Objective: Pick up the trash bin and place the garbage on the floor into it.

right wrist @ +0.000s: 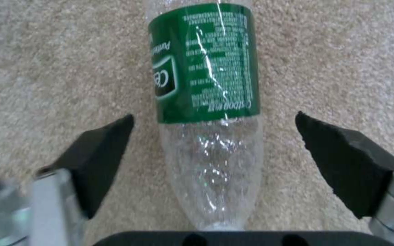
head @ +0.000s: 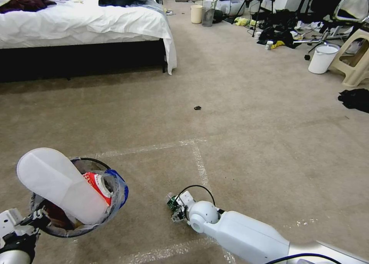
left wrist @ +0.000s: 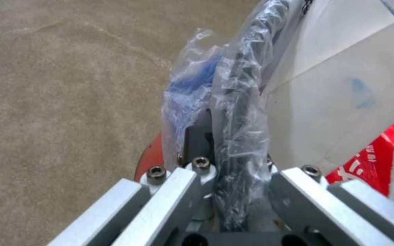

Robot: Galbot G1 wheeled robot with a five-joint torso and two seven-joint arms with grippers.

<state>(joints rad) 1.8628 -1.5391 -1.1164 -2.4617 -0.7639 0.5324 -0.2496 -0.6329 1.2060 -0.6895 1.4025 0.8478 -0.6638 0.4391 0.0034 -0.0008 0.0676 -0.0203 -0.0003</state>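
The trash bin (head: 115, 193), red with a black rim and a clear bag liner, hangs at the lower left of the head view. My left gripper (head: 35, 218) is shut on its bag-covered rim (left wrist: 240, 136). A flat white sole (head: 61, 185) sticks out of the bin, with a red wrapper (head: 96, 181) beside it. Low at the centre, my right gripper (head: 175, 209) is down at the carpet. It stands open (right wrist: 213, 121) around a clear bottle with a green label (right wrist: 204, 68), which lies on the floor between the fingers without touching either pad. A small dark scrap (head: 197, 108) lies farther out.
A bed (head: 77, 25) fills the far left. A plain white bucket (head: 322, 58), a beige stool (head: 355, 60) and a black cloth (head: 355, 98) sit at the right. Clutter and chair legs line the back wall. White tape lines (head: 198, 160) cross the carpet.
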